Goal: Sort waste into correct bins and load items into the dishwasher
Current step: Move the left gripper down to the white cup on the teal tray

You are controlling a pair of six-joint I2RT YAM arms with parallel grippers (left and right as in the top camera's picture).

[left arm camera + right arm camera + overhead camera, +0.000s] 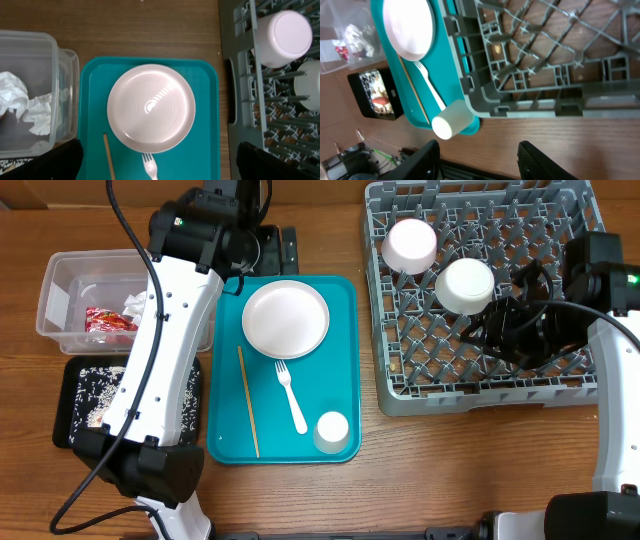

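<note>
The left gripper (160, 167) hung over the far half of the teal rectangular serving tray (225, 400), jaws spread wide and empty. It was near the far rim of the round flat white plate (285, 318), a position that suited a descent onto the plate, judged the next item for loading. The right gripper (480, 162) was likewise parted and grasped nothing, standing over the near half of the large grey lattice dish rack (480, 395). A white bowl (411, 244) and a second white bowl (465, 285) sat inverted among the pegs near the rack's far left corner, presumably to drain and stay put. The white plastic fork (292, 395) lay at the tray's centre, the small white cup (331, 430) in its near right corner and the thin wooden stick (247, 402) along its left edge, none yet loaded or binned. The red snack wrapper (108, 321) and crumpled white napkins (20, 100) lay in the clear rectangular plastic tub (50, 300) at the tabletop's left edge. Beige grains (100, 385) lay in the shallow black rectangular tray (65, 420) just nearer, which indicated separation by waste type. From overhead, the left arm concealed the right portion of both bins. An orange-red piece (380, 100) in the black tray could not be confirmed as the carrot. Whether the cup stood mouth-up could not be determined. The second bowl was cut off in the left wrist view.
</note>
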